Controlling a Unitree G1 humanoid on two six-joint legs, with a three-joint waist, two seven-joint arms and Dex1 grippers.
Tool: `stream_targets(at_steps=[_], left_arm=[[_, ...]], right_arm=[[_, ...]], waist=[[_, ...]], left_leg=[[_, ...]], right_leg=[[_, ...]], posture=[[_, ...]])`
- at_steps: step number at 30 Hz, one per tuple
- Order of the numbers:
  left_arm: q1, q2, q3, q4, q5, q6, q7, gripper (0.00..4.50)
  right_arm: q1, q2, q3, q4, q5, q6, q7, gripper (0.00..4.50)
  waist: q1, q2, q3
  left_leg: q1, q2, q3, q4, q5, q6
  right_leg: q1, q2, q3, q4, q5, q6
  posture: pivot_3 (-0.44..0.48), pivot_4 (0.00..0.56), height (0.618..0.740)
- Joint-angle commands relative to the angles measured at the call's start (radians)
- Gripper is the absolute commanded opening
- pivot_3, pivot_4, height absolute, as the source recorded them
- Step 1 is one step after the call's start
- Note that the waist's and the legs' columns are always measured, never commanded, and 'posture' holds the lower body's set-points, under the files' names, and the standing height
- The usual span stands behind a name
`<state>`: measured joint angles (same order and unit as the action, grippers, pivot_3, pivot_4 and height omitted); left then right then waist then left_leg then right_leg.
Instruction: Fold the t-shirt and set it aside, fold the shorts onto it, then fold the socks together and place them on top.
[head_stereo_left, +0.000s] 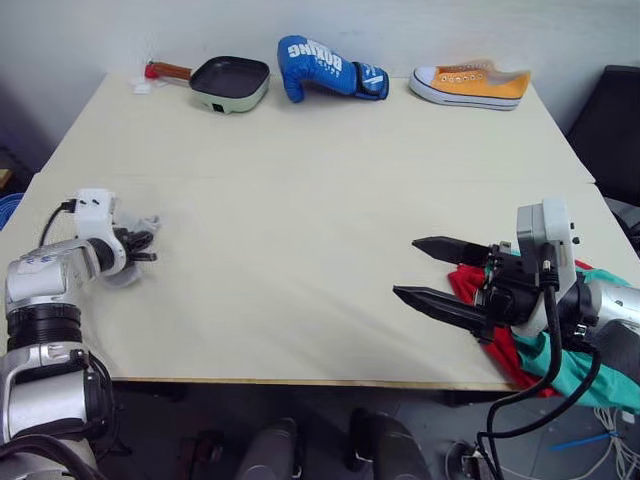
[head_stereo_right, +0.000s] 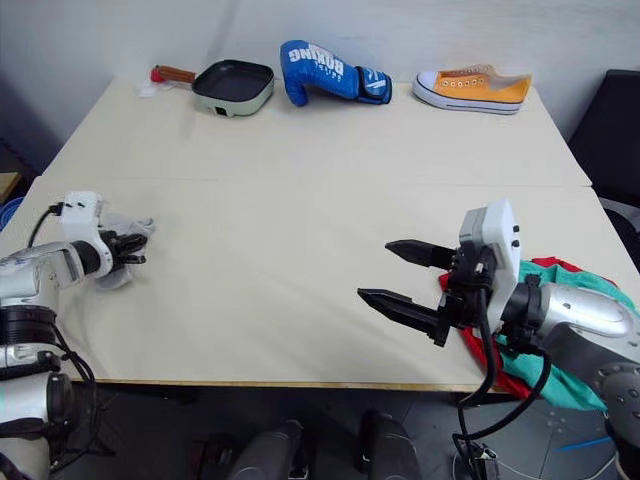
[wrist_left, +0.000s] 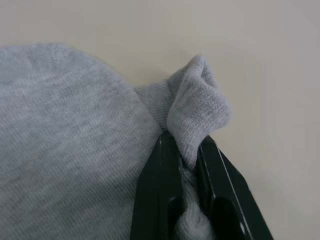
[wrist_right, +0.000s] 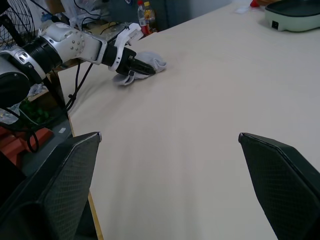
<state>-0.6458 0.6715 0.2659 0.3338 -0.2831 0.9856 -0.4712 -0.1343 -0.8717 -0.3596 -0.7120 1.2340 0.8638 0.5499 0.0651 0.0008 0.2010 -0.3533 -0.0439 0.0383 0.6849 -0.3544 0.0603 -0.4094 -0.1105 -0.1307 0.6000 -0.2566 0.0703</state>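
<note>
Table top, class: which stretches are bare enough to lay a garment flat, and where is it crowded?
The table is bare across its middle, between the left gripper pinching the socks and the open right gripper. Crowded spots: the far edge, lined by frying pan, boxing glove and sneaker, and the near right corner, where t-shirt and shorts bunch.

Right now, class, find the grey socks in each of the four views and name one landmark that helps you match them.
Left eye view: socks at the table's left edge, in the left gripper.
Right eye view: same spot.
Left wrist view: a grey fold pinched between the black fingers.
Right wrist view: far across the table.
Shared landmark: the left gripper holding them.
</note>
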Motion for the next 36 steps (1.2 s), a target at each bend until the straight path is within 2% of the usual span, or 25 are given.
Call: stream_targets(at_steps=[1,6,11,14,18,20,23,26,30,33,36], left_arm=[[0.029,-0.124,-0.019,-0.211,-0.123,0.254,0.011,0.02],[-0.031,-0.397,0.03,-0.452,-0.144,0.585,0.163,0.02],[-0.04,-0.548,-0.019,-0.532,-0.166,0.629,0.249,0.02],[-0.048,-0.6,-0.066,-0.53,-0.159,0.629,0.28,0.02],[-0.069,-0.608,-0.085,-0.538,-0.19,0.629,0.27,1.18],[-0.084,-0.561,-0.1,-0.551,-0.217,0.626,0.22,1.81],[-0.059,-0.384,-0.203,-0.64,-0.266,0.484,0.052,2.71],[-0.021,-0.249,-0.179,-0.673,-0.36,0.427,-0.121,2.71],[0.012,-0.047,-0.16,-0.588,-0.394,0.269,-0.354,2.71],[0.018,0.079,-0.229,-0.427,-0.283,0.033,-0.484,2.71],[-0.007,0.135,-0.338,-0.232,-0.125,-0.228,-0.559,2.71]], right_arm=[[0.043,-0.022,-0.009,-0.045,-0.043,-0.028,0.028,4.5],[0.127,-0.013,0.07,-0.067,-0.2,-0.078,0.048,4.5],[0.149,0.017,0.127,-0.077,-0.267,-0.111,0.041,4.5],[0.146,0.033,0.163,-0.068,-0.319,-0.121,0.028,4.5],[0.136,0.058,0.202,-0.051,-0.386,-0.134,0.002,4.5],[0.133,0.074,0.208,-0.045,-0.399,-0.132,-0.006,4.5],[0.124,0.101,0.218,-0.028,-0.417,-0.127,-0.026,4.5],[0.12,0.122,0.232,-0.009,-0.436,-0.121,-0.039,4.5],[0.083,0.156,0.264,0.027,-0.442,-0.09,-0.066,4.5],[0.019,0.202,0.294,0.073,-0.421,-0.039,-0.096,4.5],[-0.046,0.248,0.333,0.121,-0.419,0.009,-0.109,4.5]], waist=[[0.013,0.0,0.0],[0.017,-0.001,0.0],[0.003,-0.001,0.0],[0.005,-0.001,0.0],[0.006,-0.001,0.0],[0.005,-0.001,0.0],[-0.004,-0.001,0.0],[-0.016,-0.001,0.0],[-0.027,-0.001,0.0],[-0.037,-0.001,0.0],[-0.037,0.0,0.0]], left_leg=[[-0.001,-0.001,0.0,0.001,0.0,0.0],[-0.002,-0.002,-0.002,0.002,0.0,0.001],[-0.002,-0.001,0.0,0.002,0.001,0.001],[-0.002,0.0,-0.001,0.002,0.002,-0.001],[-0.001,0.001,-0.001,0.002,0.002,-0.002],[-0.002,0.001,-0.001,0.002,0.002,-0.002],[-0.002,0.001,0.0,0.002,0.002,-0.004],[-0.001,0.003,0.0,0.001,0.001,-0.006],[0.0,0.005,0.0,0.001,0.001,-0.006],[0.001,0.006,0.0,0.001,0.002,-0.008],[0.002,0.006,0.0,0.001,0.002,-0.009]], right_leg=[[0.0,0.0,0.001,0.0,0.0,0.001],[0.003,0.0,0.002,-0.005,0.004,0.007],[0.002,0.003,0.004,-0.005,0.005,0.008],[0.002,0.005,0.004,-0.005,0.004,0.008],[0.002,0.005,0.005,-0.005,0.004,0.008],[0.002,0.005,0.005,-0.005,0.004,0.008],[0.0,0.007,0.007,-0.005,0.004,0.007],[0.0,0.01,0.009,-0.004,0.002,0.004],[-0.001,0.011,0.009,-0.005,0.0,0.0],[-0.001,0.012,0.008,-0.004,-0.002,-0.003],[-0.001,0.012,0.008,-0.003,-0.002,-0.004]], posture=[[0.0,0.15,0.74],[0.0,0.15,0.74],[0.0,0.15,0.74],[0.0,0.15,0.74],[0.0,0.15,0.74],[0.0,0.15,0.74],[0.0,0.15,0.74],[0.0,0.15,0.74],[0.0,0.15,0.74],[0.0,0.15,0.74],[0.0,0.15,0.74]])
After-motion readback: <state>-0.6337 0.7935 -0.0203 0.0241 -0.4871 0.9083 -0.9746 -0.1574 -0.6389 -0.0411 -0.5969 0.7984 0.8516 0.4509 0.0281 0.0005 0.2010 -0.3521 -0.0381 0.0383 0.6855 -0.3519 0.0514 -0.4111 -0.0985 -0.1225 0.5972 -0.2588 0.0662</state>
